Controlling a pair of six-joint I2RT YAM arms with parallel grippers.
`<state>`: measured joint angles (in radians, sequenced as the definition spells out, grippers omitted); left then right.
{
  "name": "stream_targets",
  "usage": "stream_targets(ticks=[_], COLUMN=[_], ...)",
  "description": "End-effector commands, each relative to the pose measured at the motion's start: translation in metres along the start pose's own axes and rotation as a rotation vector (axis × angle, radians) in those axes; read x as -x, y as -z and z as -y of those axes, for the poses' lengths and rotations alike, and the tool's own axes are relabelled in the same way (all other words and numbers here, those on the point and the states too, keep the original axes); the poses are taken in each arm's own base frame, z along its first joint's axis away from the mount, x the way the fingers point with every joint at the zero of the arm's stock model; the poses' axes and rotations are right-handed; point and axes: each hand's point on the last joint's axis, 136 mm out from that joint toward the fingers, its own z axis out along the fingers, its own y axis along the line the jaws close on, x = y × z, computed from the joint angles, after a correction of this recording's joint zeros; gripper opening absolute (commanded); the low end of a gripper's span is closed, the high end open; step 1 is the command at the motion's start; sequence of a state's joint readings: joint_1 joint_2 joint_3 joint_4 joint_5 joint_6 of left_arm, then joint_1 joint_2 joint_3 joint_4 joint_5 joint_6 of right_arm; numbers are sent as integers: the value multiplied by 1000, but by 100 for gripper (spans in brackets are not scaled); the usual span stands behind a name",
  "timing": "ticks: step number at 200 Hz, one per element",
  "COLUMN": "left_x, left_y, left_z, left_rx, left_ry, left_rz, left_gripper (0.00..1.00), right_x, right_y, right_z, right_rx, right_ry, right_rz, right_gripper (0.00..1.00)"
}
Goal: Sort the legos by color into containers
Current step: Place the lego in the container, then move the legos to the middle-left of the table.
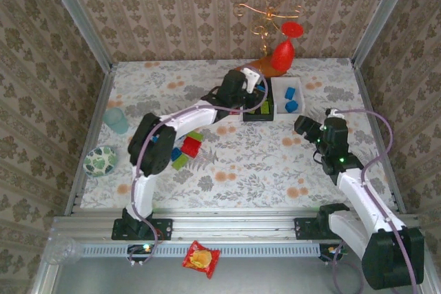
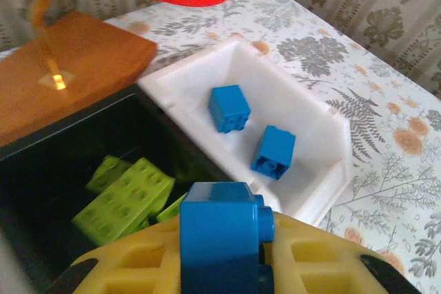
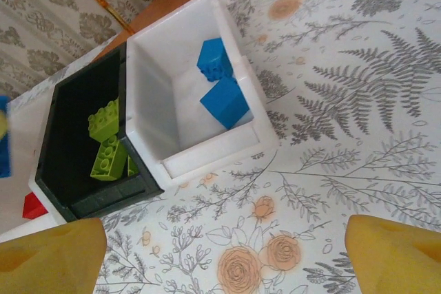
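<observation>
The left claw [image 2: 220, 263] is closed on a small blue plastic brick [image 2: 219, 232], which is held between its yellow fingers [image 2: 138, 266]. This claw hangs above the black one of two square open boxes that touch each other, a black plastic box [image 2: 41, 170] and a white plastic box [image 2: 182, 91]. In the white box lie two more blue bricks [image 2: 229, 108], a little apart, and both are tilted. In the black box lie some lime green bricks [image 2: 127, 197], close together. The held brick is over the back half of the black box. The right claw [image 3: 220, 253] stands wide open and holds nothing; its yellow fingertips [image 3: 52, 256] are over the flowered tablecloth [image 3: 358, 101], near the white box but not touching it. In the top view, several loose red, green and blue bricks [image 1: 191, 146] rest on the cloth beside the left arm, well apart from the boxes.
</observation>
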<state>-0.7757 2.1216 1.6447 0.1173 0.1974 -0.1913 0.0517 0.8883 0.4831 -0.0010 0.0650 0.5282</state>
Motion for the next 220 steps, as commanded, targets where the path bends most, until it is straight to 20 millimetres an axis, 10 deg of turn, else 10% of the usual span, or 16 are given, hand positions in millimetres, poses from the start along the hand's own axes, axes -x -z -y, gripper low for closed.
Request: stream_targets(ticks=[1,72,114,133,175,220], left_x=[9,5,25,42,65,49], left_y=[-21,-94,-104,-92,-46,54], left_z=[24,33,32,34,36,2], left_rx=[-64,-90,-83,-78,-61,41], left_ry=[-15,-37,-87,-123,-155,-56], left_rz=[1,-53,-17,9,15,90], left_gripper=[18,19,34,56,65,67], right_x=[6,15,15,16,16,11], right_y=[7,23,23,24,24,22], right_z=[9,12,11,9,7,-28], right_rx=[-45,-57,-52,-47,-37,79], right_ry=[-4,7,6,9,21,94], right_rz=[53,100,97,98,94,82], right_gripper=[91,92,92,92,92,92])
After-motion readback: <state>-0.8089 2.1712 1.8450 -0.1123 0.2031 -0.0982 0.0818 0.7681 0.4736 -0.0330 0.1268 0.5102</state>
